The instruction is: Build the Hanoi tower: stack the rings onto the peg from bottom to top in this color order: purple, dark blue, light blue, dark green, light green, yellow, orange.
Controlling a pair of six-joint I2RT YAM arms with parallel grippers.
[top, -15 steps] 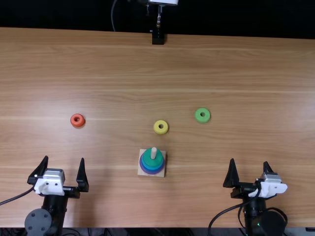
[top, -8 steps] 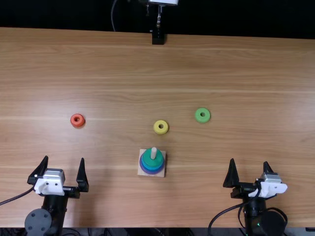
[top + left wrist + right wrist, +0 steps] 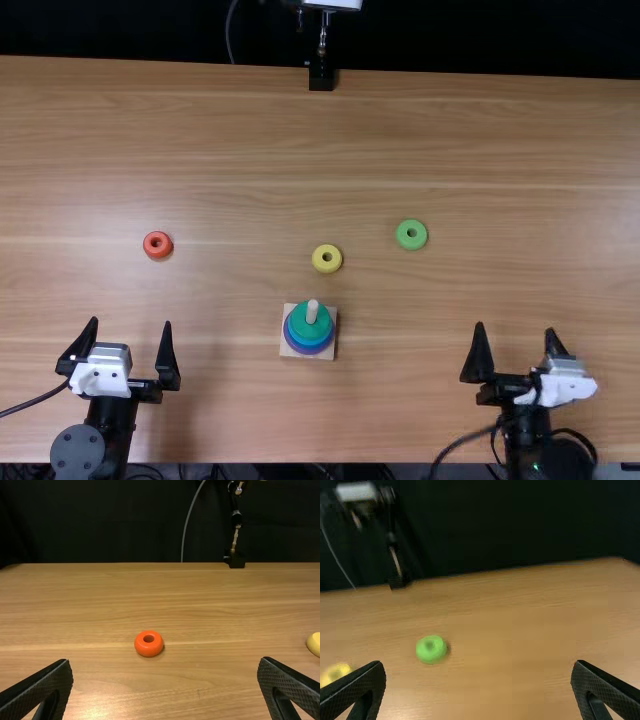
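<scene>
Near the table's near edge, my left gripper (image 3: 133, 345) stands open at the left and my right gripper (image 3: 520, 350) open at the right, both holding nothing. Between them, the wooden base (image 3: 288, 350) bears a peg (image 3: 313, 311) with purple, blue and dark green rings (image 3: 300, 320) around it, green uppermost. Farther back lie the orange ring (image 3: 157, 245), yellow ring (image 3: 327, 258) and light green ring (image 3: 411, 234). The left wrist view has the orange ring (image 3: 148, 643) beyond my left gripper (image 3: 165, 665); the right wrist view has the light green ring (image 3: 431, 649) beyond my right gripper (image 3: 477, 667).
A black mount (image 3: 321, 77) stands at the table's far edge, with a cable beside it. Cables run along both arms at the near edge. The bare table (image 3: 480, 130) stretches behind the loose rings.
My right gripper has shifted slightly to the right and turned a little, still open. My left gripper, the rings and the base have kept their places.
</scene>
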